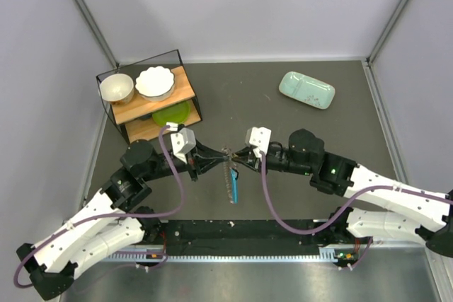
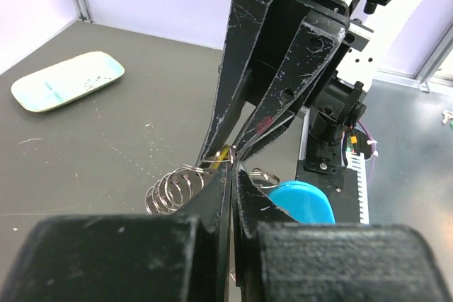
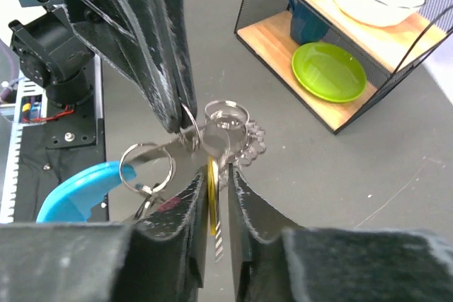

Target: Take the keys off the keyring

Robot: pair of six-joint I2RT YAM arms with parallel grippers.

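Over the middle of the dark bench [image 1: 297, 196], both arms stretched inward and meeting tip to tip. Left end effector [image 2: 232, 173] closed down narrow, fingers almost touching, pinched on a loop of the keyring [image 3: 226, 114]. Right end effector [image 3: 214, 173] likewise narrow, clamped on a yellowish key [image 3: 212, 206] held on edge between its fingers, with a silvery toothed blade just beside that key in the same grip. Keyring itself a tangle of thin silvery coils and loops bunched right at the meeting point of the two tips, touching both. From that bunch, trailing toward the near edge of the bench in the top view, a blue-covered key [image 1: 234, 187] alongside a short silvery strand. Whether hanging free or resting on the bench, cannot tell. Well apart from all this, at the far left, a black wire rack [image 1: 185, 90] with wooden shelves, white bowls [image 1: 154, 81] on the upper shelf and a green plate [image 1: 171, 113] on the lower one. At the far right of the bench, a pale green tray [image 1: 306, 90] lying flat.
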